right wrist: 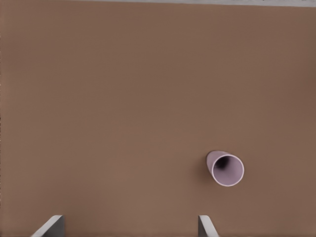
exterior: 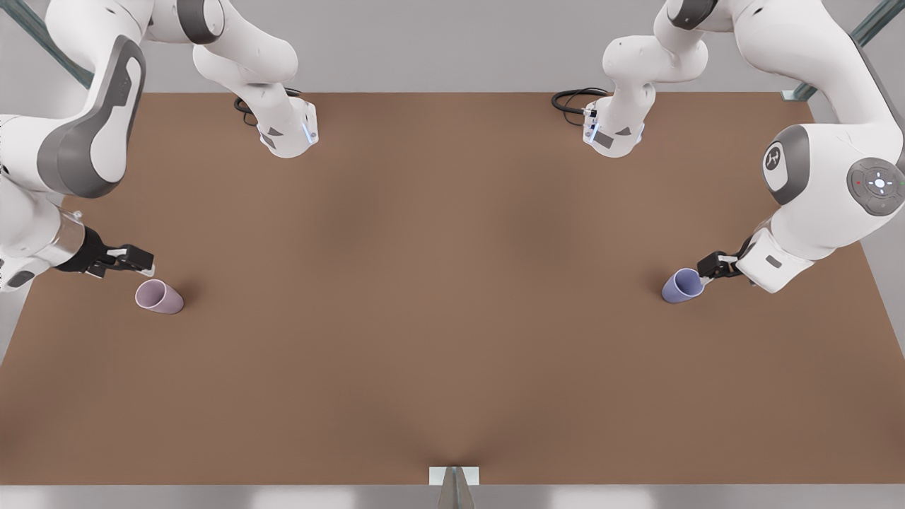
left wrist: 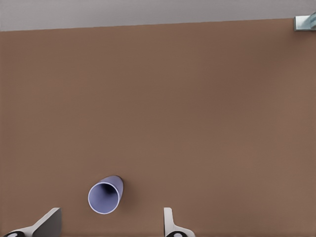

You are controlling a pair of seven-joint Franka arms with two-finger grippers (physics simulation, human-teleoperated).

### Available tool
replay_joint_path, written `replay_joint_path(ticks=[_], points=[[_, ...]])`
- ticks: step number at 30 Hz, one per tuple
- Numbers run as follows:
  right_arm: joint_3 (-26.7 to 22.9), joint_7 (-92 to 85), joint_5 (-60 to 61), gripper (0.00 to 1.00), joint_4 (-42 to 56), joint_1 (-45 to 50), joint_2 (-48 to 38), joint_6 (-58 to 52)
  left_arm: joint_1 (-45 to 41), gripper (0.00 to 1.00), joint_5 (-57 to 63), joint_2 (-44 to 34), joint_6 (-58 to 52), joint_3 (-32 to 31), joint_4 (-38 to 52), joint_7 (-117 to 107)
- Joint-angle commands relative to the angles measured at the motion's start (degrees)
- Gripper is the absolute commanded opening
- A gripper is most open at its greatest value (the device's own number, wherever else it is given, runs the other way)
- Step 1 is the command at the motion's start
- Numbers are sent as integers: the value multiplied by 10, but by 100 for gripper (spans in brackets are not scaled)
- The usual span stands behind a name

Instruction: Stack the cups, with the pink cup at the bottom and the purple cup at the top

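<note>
While both claws hang open, left claw (exterior: 709, 271) is near the purple cup (exterior: 681, 285), right claw (exterior: 134, 260) near the pink cup (exterior: 159, 296).

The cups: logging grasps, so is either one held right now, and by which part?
Nothing is held. The left tool is open beside the purple cup; the right tool is open beside the pink cup.

Soft, even light falls on the matte brown tabletop (exterior: 452, 297), without glare. Faint darker patches mottle its middle. The small tapered pale pink-mauve cup (exterior: 160, 296) casts a weak, blurred shadow.
</note>
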Motion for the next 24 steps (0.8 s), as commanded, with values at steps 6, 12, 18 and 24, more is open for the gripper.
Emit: replay_joint_path(ticks=[6, 12, 18, 24], points=[[-48, -88, 2, 100, -70, 0, 3, 55, 0, 100, 0, 1, 1, 1, -5, 1], [-125, -287, 38, 100, -151, -3, 34, 175, 0, 100, 0, 8, -1, 1, -5, -5], [-168, -428, 38, 100, -206, -2, 69, 298, 0, 100, 0, 8, -9, 3, -4, -5], [-195, -521, 132, 100, -201, -33, 154, 341, 2, 100, -2, 12, -9, 4, -4, -5]])
